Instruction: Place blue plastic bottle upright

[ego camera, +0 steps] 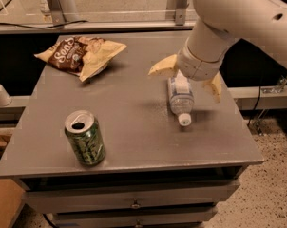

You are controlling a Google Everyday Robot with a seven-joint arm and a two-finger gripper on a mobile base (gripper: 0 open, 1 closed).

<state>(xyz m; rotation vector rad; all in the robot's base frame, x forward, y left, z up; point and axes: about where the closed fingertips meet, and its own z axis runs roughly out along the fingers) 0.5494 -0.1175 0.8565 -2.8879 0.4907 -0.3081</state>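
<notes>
The blue plastic bottle (180,102) lies on its side on the right part of the worktop (134,103), with its white cap pointing to the front. The hand (183,85) hangs just over its back end, fingers spread wide (one on each side). A green can (85,137) stands at the front left.

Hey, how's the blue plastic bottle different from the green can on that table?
The blue plastic bottle lies on its side, white cap toward the camera; the green can stands upright. The bottle is clear and capped; the can is green with its top opened. The gripper hovers over the bottle, fingers open either side; the can stands apart. Both rest on the grey table.
</notes>
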